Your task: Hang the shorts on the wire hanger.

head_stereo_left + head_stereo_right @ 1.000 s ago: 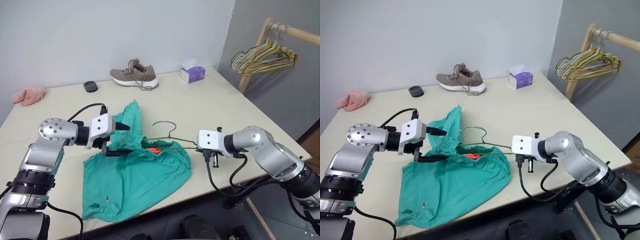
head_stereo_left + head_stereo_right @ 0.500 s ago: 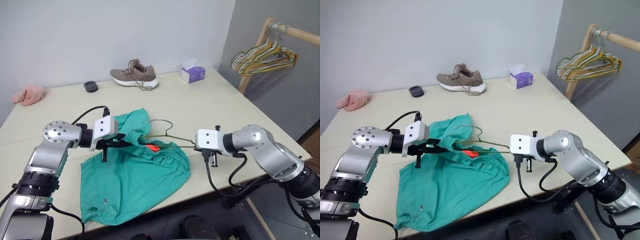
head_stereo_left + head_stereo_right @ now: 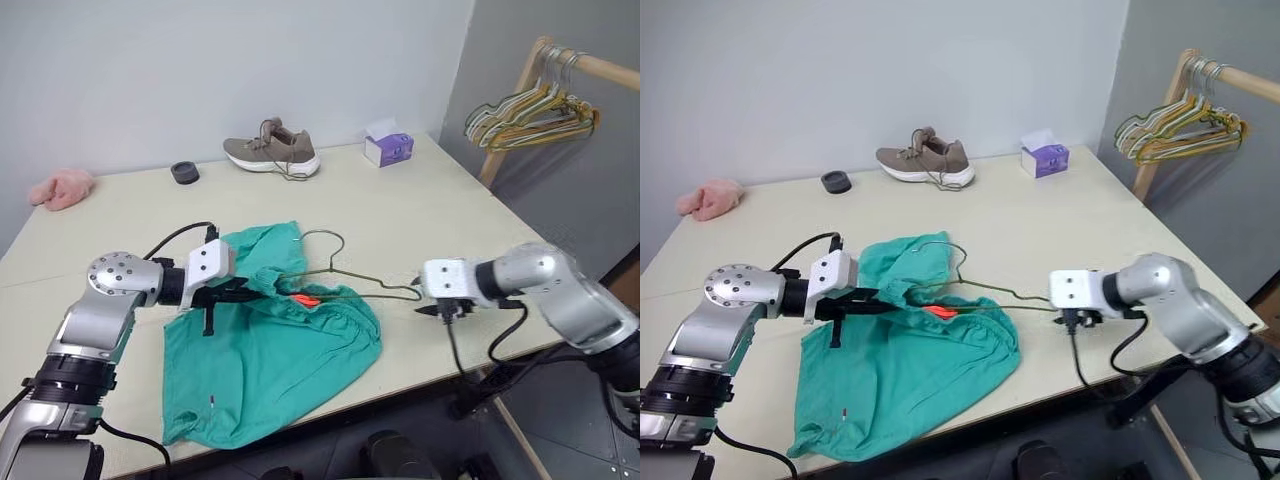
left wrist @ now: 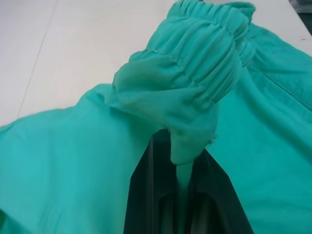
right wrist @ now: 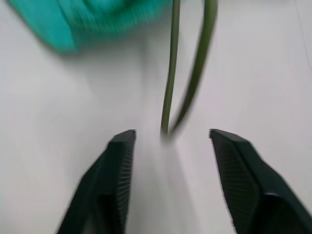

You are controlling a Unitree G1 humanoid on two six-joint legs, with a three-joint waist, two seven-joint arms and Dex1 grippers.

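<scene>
The teal-green shorts (image 3: 270,350) lie spread on the table's near left part, with a small orange tag (image 3: 305,298) at the gathered waistband. My left gripper (image 3: 255,291) is shut on a fold of that waistband (image 4: 195,73), the fabric pinched between its fingers (image 4: 146,195). The wire hanger (image 3: 385,283) is held up off the table with its left part under the waistband and its hook (image 3: 325,240) pointing away from me. My right gripper (image 5: 170,135) stands open just past the hanger's right corner (image 5: 166,127), its fingers (image 5: 117,165) apart from the wire.
A brown shoe (image 3: 272,155), a purple tissue box (image 3: 387,148), a small black ring (image 3: 184,172) and a pink fuzzy cloth (image 3: 60,188) sit along the table's far side. A wooden rack with a bunch of hangers (image 3: 530,105) stands at the right. The table's near edge (image 3: 400,385) is close.
My left gripper has shut on the waistband and the raised fabric has come down. My right gripper has opened, let go of the hanger's corner and drawn off to the right.
</scene>
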